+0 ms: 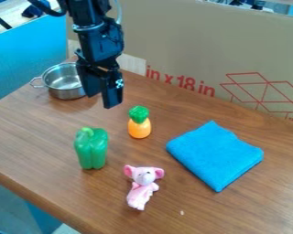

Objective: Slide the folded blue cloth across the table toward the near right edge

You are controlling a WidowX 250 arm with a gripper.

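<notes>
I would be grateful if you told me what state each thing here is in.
Gripper: open, holding nothing.
Metal pot: uncovered, upright, partly behind the gripper.
Toy pineapple: apparently upright, leaves uppermost.
Green pepper: whole, apparently upright.
Blue cloth: folded, lying flat.
Pink plush toy: lying face up.

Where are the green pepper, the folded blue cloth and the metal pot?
Green pepper [92, 150]: camera view, the middle of its front side.
Folded blue cloth [215, 154]: camera view, the middle of its top.
Metal pot [67, 94]: camera view, its outer wall.
</notes>
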